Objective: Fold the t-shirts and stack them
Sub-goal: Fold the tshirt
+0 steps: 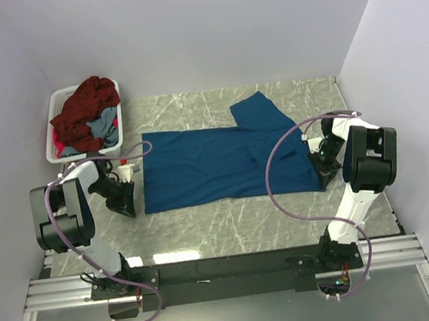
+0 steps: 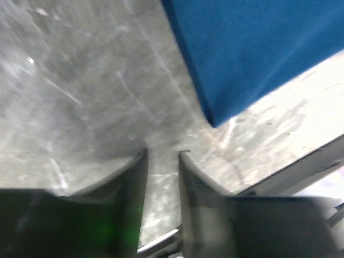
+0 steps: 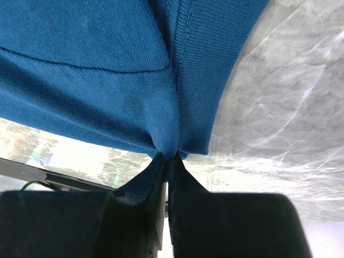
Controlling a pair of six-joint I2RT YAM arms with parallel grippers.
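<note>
A deep blue t-shirt [image 1: 215, 164] lies spread flat on the marble table, one sleeve pointing to the back right. My right gripper [image 1: 326, 175] is at its near right corner. In the right wrist view that gripper [image 3: 169, 156] is shut on a bunched fold of the blue cloth [image 3: 97, 70]. My left gripper [image 1: 127, 205] hovers just left of the shirt's near left corner. In the left wrist view its fingers [image 2: 163, 153] stand a little apart with only table between them. The shirt's corner [image 2: 215, 115] lies ahead of the tips, untouched.
A white plastic basket [image 1: 52, 144] stands at the back left, holding a dark maroon t-shirt [image 1: 84, 105] and a grey-blue one [image 1: 106, 126]. Walls close in on the left, back and right. A black rail [image 1: 227, 271] runs along the near edge.
</note>
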